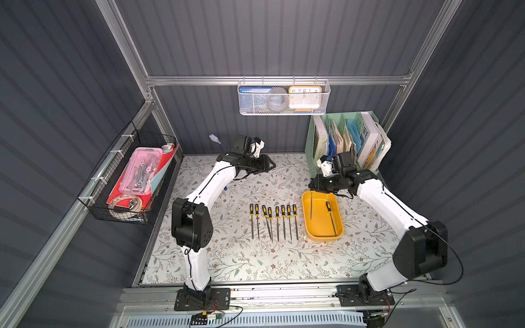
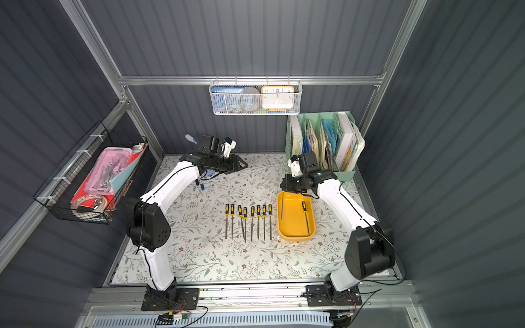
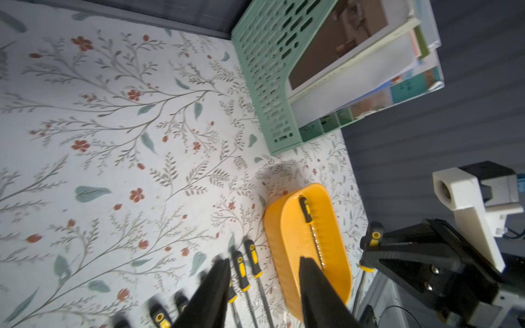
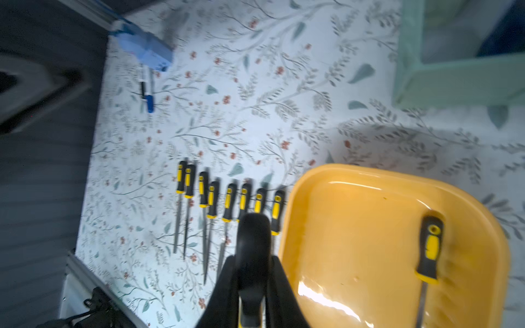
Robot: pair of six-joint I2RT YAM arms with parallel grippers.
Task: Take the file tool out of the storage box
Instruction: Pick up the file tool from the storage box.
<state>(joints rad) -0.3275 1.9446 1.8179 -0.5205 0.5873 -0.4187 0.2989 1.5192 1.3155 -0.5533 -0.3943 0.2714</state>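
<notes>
Yellow plastic made up the shallow tray (image 1: pixel 321 227) on the flowered mat (image 1: pixel 227 261). Above the tray's end nearest the green book rack (image 1: pixel 310 142), the right gripper (image 1: pixel 312 186) had its fingers (image 4: pixel 221 289) pressed onto the black-and-yellow handle of the held file (image 4: pixel 252 244), pinching it from both sides. In a top view the held file (image 1: pixel 311 207) pointed its thin blade down inside the tray, along the wall facing the row of files (image 1: pixel 272 221). Whether its tip touched the tray floor could not be told. A second file (image 1: pixel 331 218) lay flat inside the tray near the opposite wall, apart from those fingers. The row, eight in all, lay on the mat just beside the tray. The left gripper (image 1: pixel 271 164) hung well away from the tray, its fingers (image 3: pixel 213 292) spread with nothing between them.
</notes>
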